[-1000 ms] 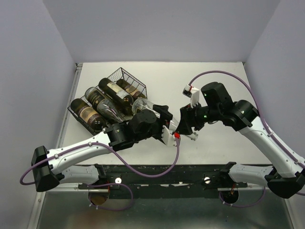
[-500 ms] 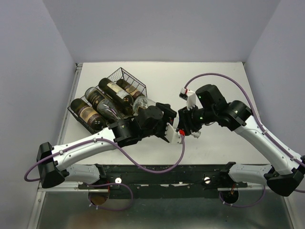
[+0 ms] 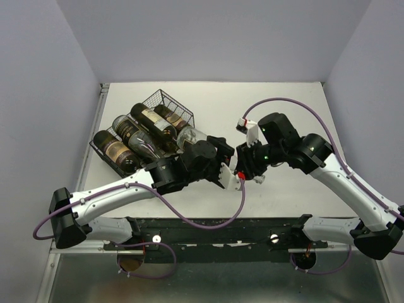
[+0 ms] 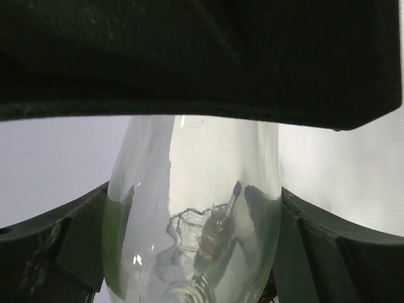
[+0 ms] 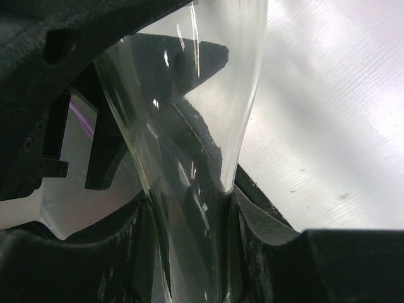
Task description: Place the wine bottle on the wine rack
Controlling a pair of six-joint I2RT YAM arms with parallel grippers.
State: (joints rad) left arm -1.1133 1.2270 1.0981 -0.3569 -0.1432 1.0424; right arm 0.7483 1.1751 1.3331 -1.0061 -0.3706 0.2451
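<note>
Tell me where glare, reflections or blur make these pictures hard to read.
Left wrist: the clear wine bottle fills the frame, mirroring a small dark shape; the top band is nearly black. Right wrist: bright streaks on the glass, which warps the dark parts behind it; the table is almost washed out. Top external: evenly lit and sharp, soft shadows only.

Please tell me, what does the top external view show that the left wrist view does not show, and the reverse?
Only top external: the wine rack holding dark bottles, both arms, and the right end effector at the neck of the clear wine bottle. Only left wrist: close up, black fingers against both sides of the glass body, with reflections on it. Both: that same bottle, gripped by the left end effector.
</note>
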